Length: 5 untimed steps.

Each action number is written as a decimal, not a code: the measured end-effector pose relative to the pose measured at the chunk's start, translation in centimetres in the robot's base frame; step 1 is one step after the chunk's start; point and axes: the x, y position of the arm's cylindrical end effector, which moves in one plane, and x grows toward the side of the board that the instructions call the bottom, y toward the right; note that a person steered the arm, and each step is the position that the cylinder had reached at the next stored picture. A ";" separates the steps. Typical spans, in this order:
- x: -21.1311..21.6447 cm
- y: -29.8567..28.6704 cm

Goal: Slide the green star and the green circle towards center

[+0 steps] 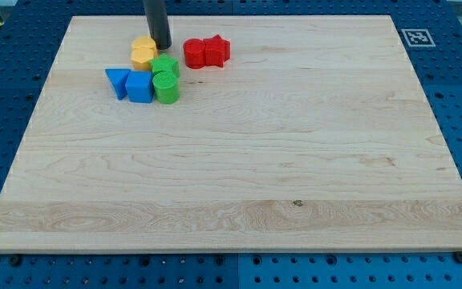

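in the camera view, you see my tip (161, 46), a bare rod grasping nothing, at the board's (295, 160) top left, just right of the yellow blocks (143, 53). the green star (164, 67) and green circle (167, 87) touch just below it, beside the blue blocks (131, 83), with the red blocks (206, 52) off to the right.

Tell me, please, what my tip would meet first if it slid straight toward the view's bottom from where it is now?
Probably the green star block, just below my tip, with the green circle block right behind it. The yellow blocks sit close on the view's left, so depth leaves slight doubt.
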 end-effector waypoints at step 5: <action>2.4 2.1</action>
